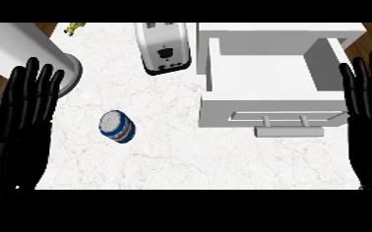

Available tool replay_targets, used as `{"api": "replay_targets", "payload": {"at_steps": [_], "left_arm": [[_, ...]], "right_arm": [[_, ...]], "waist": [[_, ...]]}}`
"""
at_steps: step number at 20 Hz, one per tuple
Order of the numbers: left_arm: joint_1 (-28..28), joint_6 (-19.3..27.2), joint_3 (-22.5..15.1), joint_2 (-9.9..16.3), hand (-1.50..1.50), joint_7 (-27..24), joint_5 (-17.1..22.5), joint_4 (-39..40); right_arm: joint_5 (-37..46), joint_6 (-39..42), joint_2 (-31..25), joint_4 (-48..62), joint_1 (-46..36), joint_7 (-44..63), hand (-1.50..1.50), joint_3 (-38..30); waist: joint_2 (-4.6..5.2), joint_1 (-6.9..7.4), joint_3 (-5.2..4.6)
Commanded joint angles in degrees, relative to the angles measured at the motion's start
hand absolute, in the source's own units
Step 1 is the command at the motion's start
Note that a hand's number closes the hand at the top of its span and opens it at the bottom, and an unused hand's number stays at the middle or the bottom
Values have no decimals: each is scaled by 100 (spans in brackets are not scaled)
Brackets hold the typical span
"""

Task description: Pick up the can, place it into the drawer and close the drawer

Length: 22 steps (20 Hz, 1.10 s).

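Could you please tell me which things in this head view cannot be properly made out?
- Small yellow-green object: too small to identify, at the counter's far left.
- Round white appliance: cut off by the upper-left edge and partly hidden by the left hand.
- Right hand: cut by the right edge.
- Can: label unreadable.

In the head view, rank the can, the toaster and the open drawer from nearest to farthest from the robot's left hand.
From the left hand, at the left edge:
1. Can, lying just to its right.
2. Toaster, farther back, mid-counter.
3. Drawer, open, on the right side.
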Motion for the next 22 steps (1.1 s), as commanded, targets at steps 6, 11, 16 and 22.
{"api": "replay_targets", "payload": {"at_steps": [6,11,16,22], "left_arm": [[-505,-2787,-664,927,-150,-151,2363,420],[-110,-3777,169,2273,-150,427,2848,1504],[-256,-4809,1024,3289,-150,668,4291,1948],[-520,-5520,1270,3537,-150,729,4584,2879]], "right_arm": [[-50,277,-18,135,-8,207,-150,390],[-234,-235,-68,285,703,1203,-150,-507],[-317,-119,-68,-223,1275,1172,-150,-566],[-826,511,-168,178,1838,389,-150,-1119]], "waist": [[72,-220,11],[39,-121,39],[0,-6,48],[5,2,50]]}}
